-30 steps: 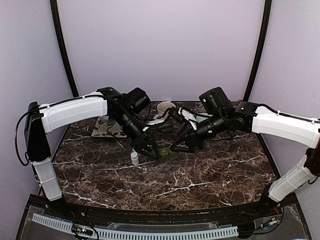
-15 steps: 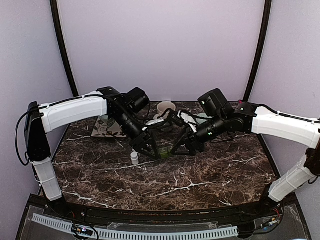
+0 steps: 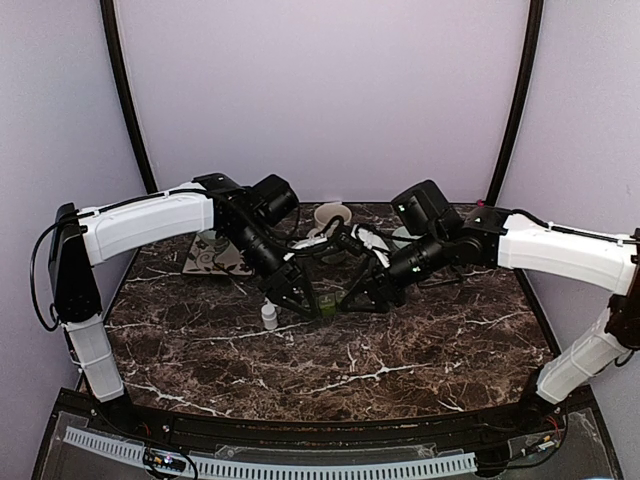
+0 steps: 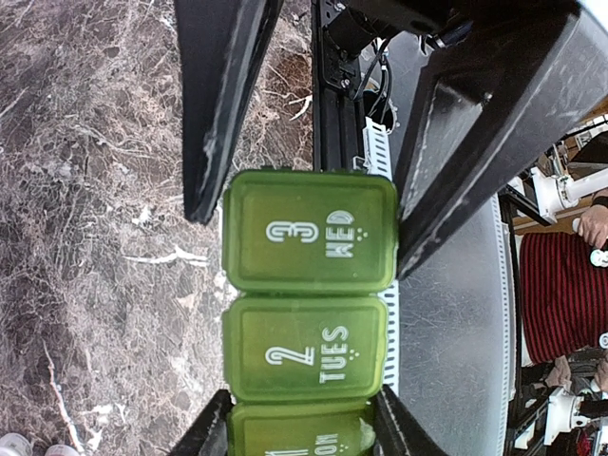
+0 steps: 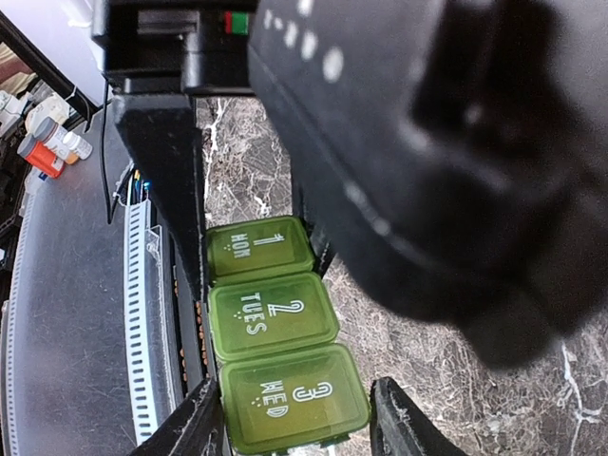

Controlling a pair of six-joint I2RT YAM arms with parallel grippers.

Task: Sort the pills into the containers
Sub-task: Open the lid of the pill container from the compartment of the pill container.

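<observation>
**Top view:** left gripper (image 3: 303, 298) and right gripper (image 3: 357, 296) meet over the marble table (image 3: 420, 360), with the green pill organiser (image 3: 328, 302) between them; a white bottle (image 3: 269, 317) stands near the left gripper; lid lettering is illegible here.

**Left wrist view:** lids closed, WED and TUES readable, MON cut off; the left gripper's fingers (image 4: 211, 432) pinch the MON end.

**Right wrist view:** all three lids readable; the right gripper's fingers (image 5: 198, 426) are open around the WED end.
</observation>
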